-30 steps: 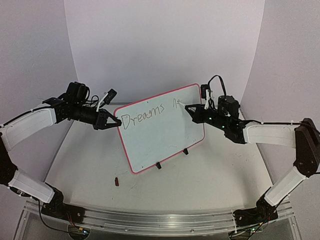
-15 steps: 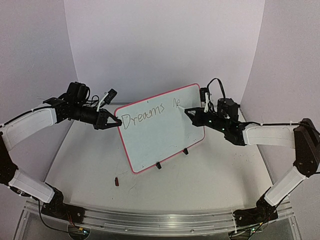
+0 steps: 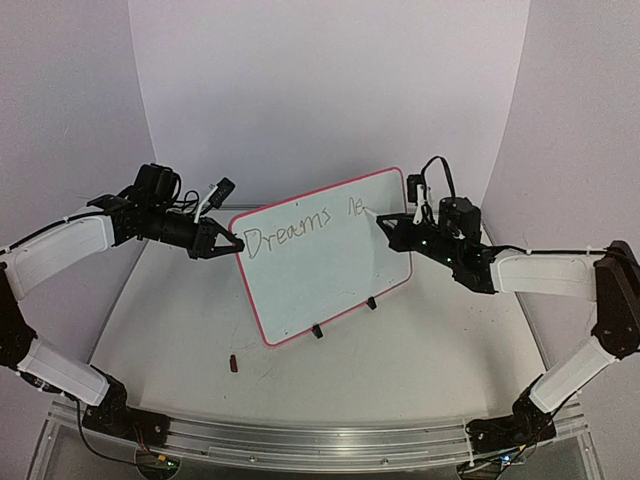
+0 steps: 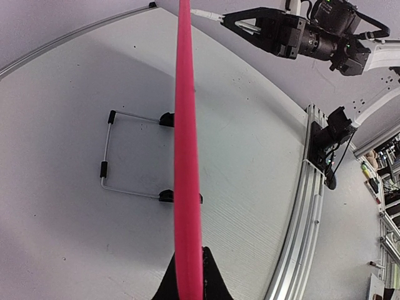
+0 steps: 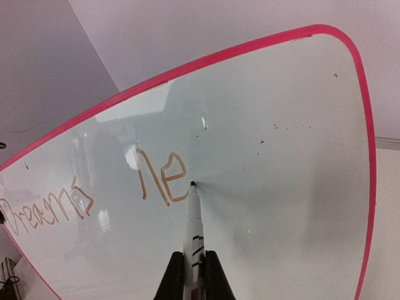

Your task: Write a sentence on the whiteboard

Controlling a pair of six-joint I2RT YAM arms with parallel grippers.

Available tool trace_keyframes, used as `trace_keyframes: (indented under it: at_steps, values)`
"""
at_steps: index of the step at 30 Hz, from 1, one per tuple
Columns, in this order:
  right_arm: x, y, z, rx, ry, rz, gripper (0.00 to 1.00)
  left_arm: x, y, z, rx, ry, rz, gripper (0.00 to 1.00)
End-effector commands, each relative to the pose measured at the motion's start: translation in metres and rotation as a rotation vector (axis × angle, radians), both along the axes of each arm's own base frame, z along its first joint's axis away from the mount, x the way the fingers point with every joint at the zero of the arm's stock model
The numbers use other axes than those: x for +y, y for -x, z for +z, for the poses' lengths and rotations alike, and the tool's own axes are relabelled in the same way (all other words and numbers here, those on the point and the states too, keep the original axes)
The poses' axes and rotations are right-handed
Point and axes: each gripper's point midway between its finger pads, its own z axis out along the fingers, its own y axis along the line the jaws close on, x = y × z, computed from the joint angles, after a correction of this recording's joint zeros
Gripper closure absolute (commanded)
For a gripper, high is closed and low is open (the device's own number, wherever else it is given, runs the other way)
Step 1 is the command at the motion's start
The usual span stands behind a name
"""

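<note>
The whiteboard [image 3: 320,270], white with a red frame, stands tilted on black feet mid-table. The sentence [image 3: 290,234] reads "Dreams" then "ne" [image 5: 164,180] on the top line. My left gripper [image 3: 232,245] is shut on the board's left red edge [image 4: 187,187]. My right gripper [image 3: 385,226] is shut on a white marker pen [image 5: 192,225]. The pen's tip touches the board just right of the "e".
A small dark red cap [image 3: 234,363] lies on the table in front of the board. The board's wire stand [image 4: 125,156] shows behind it. Aluminium rail [image 3: 300,440] runs along the near edge. White walls close in on three sides.
The right gripper has written on: one second ago only the "n" and the start of the "e" stood after "Dreams", now "ne" stands there, and the pen has shifted slightly right. The left arm has not moved.
</note>
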Motion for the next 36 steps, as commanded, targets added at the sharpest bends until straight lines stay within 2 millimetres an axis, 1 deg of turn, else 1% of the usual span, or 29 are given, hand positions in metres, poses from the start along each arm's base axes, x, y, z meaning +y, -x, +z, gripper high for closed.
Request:
trace_keyframes:
  at_steps: [1,4,12,18,23,29,36]
  values:
    - [-0.007,0.007,0.035,-0.086,-0.050,-0.007,1.00,-0.001,0.003,-0.016,0.037,-0.047,-0.014,1.00]
    - [-0.006,0.008,0.036,-0.086,-0.059,0.001,1.00,-0.001,0.003,-0.016,0.038,-0.046,-0.013,1.00]
    - [-0.002,0.000,0.023,-0.059,-0.043,-0.009,1.00,-0.002,0.003,-0.017,0.040,-0.048,-0.016,1.00]
    - [-0.001,-0.008,0.017,-0.050,-0.031,-0.029,1.00,-0.003,0.003,-0.018,0.044,-0.050,-0.018,1.00]
    - [-0.006,-0.012,0.016,-0.053,-0.023,-0.067,1.00,-0.003,0.003,-0.019,0.042,-0.051,-0.017,1.00]
    - [-0.014,-0.016,0.021,-0.070,-0.017,-0.116,1.00,-0.002,0.003,-0.018,0.042,-0.052,-0.017,1.00]
    - [-0.011,-0.017,0.035,-0.105,-0.019,-0.103,1.00,-0.003,0.003,-0.018,0.042,-0.053,-0.017,1.00]
